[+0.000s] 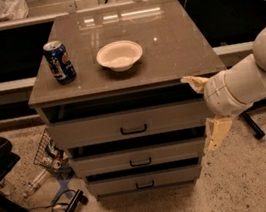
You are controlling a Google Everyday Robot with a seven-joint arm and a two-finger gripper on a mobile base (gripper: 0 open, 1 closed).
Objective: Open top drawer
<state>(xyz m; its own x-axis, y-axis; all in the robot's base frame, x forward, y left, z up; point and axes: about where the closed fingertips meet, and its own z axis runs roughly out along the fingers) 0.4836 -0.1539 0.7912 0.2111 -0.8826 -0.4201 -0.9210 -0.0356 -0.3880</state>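
Note:
The top drawer [91, 131] is the widest of three grey drawers in the cabinet, with a small dark loop handle [133, 129] at its centre. A dark gap shows between its front and the countertop. My gripper [201, 114] is at the drawer's right end, beside the cabinet's front right corner. It is open, with one cream finger [193, 82] up near the countertop edge and the other finger [216, 134] down by the middle drawer. It holds nothing and is well right of the handle.
A blue soda can [59, 61] and a white bowl [119, 55] stand on the countertop [174, 50]. Two narrower drawers [102, 163] sit below. A wire basket with clutter [50, 155], a black stand [1, 165] and cables lie on the floor at left.

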